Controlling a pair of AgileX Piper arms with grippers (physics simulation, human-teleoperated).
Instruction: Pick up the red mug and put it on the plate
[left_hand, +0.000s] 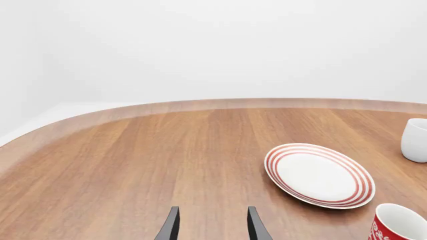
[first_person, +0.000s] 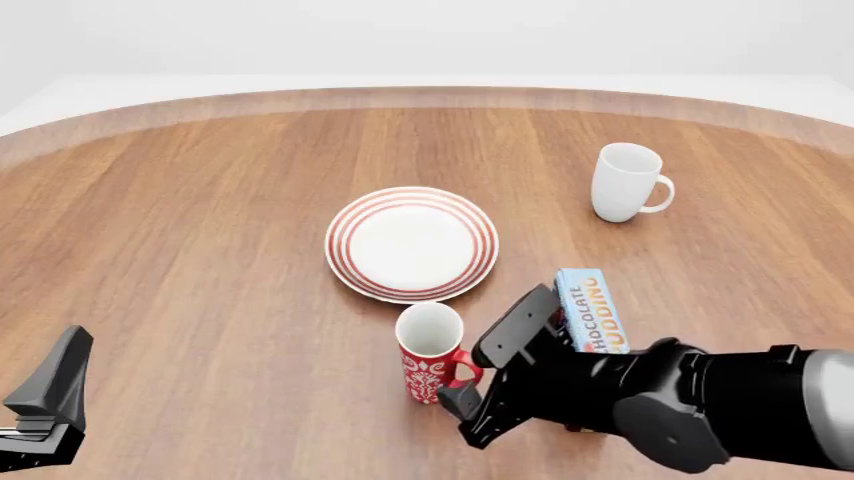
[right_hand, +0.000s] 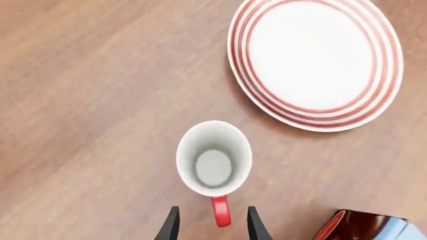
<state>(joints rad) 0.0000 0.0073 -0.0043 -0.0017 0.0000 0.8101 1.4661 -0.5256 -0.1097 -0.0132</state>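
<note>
Leftmost, left gripper (left_hand: 211, 227) hovers over bare wooden table (first_person: 200, 250), fingers spread, nothing between them. Centre: plate (first_person: 412, 243), flat on the table. Red mug (first_person: 430, 352) upright just in front of the plate, apart from it, handle toward the right gripper (right_hand: 211, 225). That gripper's fingers are spread either side of the handle, not pinching it. Pudding box (first_person: 590, 311) just right of the mug; white mug (first_person: 626, 182) far right, well apart.
</note>
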